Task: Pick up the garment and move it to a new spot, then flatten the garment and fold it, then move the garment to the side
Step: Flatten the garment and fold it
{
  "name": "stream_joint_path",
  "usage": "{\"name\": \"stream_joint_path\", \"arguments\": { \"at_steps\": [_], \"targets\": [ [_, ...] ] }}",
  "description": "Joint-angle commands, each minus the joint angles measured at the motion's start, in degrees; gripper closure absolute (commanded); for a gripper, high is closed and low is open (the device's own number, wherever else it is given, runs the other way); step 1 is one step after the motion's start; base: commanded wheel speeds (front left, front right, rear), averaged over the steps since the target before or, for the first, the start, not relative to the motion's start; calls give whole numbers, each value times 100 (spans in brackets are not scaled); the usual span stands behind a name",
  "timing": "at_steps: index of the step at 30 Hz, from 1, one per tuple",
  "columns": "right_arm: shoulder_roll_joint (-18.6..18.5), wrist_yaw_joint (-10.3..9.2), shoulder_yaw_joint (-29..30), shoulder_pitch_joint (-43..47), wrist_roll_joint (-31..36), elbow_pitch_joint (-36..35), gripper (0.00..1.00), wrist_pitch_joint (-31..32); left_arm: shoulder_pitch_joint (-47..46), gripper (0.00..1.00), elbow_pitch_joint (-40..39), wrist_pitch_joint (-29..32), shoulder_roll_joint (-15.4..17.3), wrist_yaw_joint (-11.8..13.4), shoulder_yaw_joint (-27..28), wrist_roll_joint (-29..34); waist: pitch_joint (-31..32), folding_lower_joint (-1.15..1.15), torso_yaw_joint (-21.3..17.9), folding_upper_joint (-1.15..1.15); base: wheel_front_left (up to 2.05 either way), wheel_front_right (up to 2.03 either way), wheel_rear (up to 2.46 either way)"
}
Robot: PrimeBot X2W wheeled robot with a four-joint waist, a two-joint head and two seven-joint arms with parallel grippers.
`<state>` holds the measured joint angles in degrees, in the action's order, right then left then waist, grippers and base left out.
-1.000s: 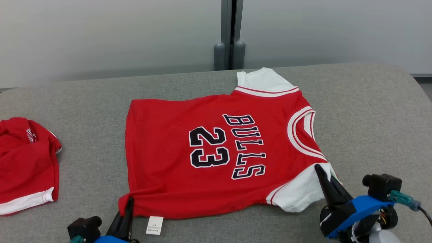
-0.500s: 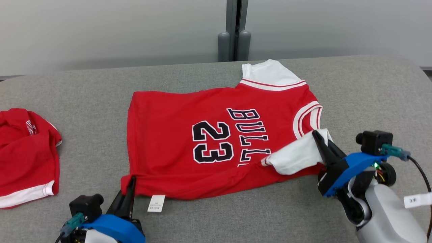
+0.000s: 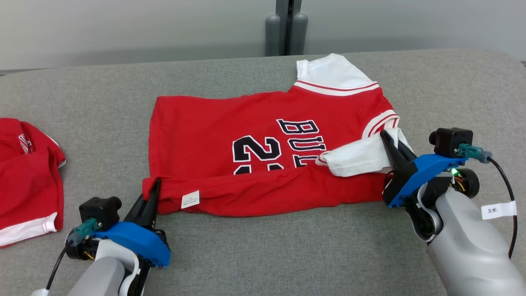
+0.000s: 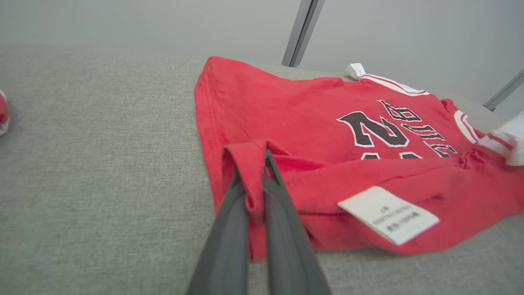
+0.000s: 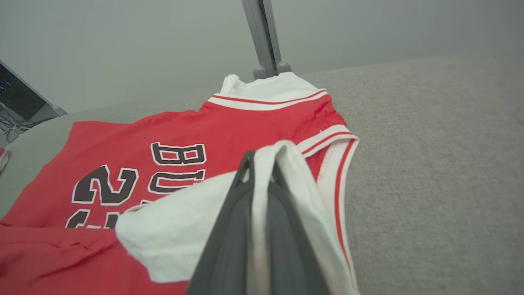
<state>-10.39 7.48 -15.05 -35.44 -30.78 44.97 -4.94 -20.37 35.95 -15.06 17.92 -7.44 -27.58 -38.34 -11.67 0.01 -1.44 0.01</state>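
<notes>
Folded over since the earlier frame, the red jersey's [image 3: 246, 131] near edge lies doubled on the grey tabletop [image 3: 267, 255], left end effector [image 3: 155, 187] clamped closed on its hem corner [image 3: 148, 191], right end effector [image 3: 386, 137] clamped closed on the white sleeve [image 3: 357, 156]; folding is under way, and next both should let go of the cloth.

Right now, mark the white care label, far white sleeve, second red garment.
white care label [image 4: 388, 214]: left wrist view, centre.
far white sleeve [image 3: 332, 72]: head view, mid-sleeve.
second red garment [image 3: 28, 176]: head view, red body.

On table [image 3: 263, 255], second garment [image 3: 24, 181] lies left of jersey [image 3: 230, 123].
</notes>
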Motion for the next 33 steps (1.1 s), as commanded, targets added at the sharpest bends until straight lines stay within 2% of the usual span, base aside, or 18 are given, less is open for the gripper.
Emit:
{"name": "stream_joint_path", "arguments": {
  "at_steps": [1, 2, 3, 10, 19, 26, 33],
  "targets": [
    [24, 3, -28, -131, 25, 99, 52, -120, -138, 100, 56, -12, 6, -6, -25, -40, -16, -1, -9, -1, 0, 0, 0],
    [44, 3, -56, -179, 17, 200, 0, -201, -188, 62, 94, -13, 2, -6, -36, -54, -30, -1, -12, -1, 0, 0, 0],
    [54, 3, -94, -221, 9, 275, 0, -284, -228, 0, 120, -13, 4, -6, -39, -43, -38, -1, -17, -1, 0, 0, 0],
    [-186, 3, -378, -124, 89, 420, 0, -897, -1, 0, -56, -14, -92, -6, 432, 171, 72, -1, -20, -1, 0, 0, 0],
    [-611, 3, -365, 704, 273, -75, 0, -1028, 706, 0, -363, -15, -244, -6, 746, 662, 282, -1, -22, -1, 0, 0, 0],
    [-560, 3, -209, 1247, 409, -234, 0, -1032, 932, 0, -203, -15, -351, -7, 768, 868, 296, -1, -126, -1, 0, 0, 0],
    [-414, 3, -217, 1217, 482, -110, 0, -1032, 744, 0, 11, -15, -393, -7, 778, 965, 208, -1, -157, -1, 0, 0, 0]
  ]
}}
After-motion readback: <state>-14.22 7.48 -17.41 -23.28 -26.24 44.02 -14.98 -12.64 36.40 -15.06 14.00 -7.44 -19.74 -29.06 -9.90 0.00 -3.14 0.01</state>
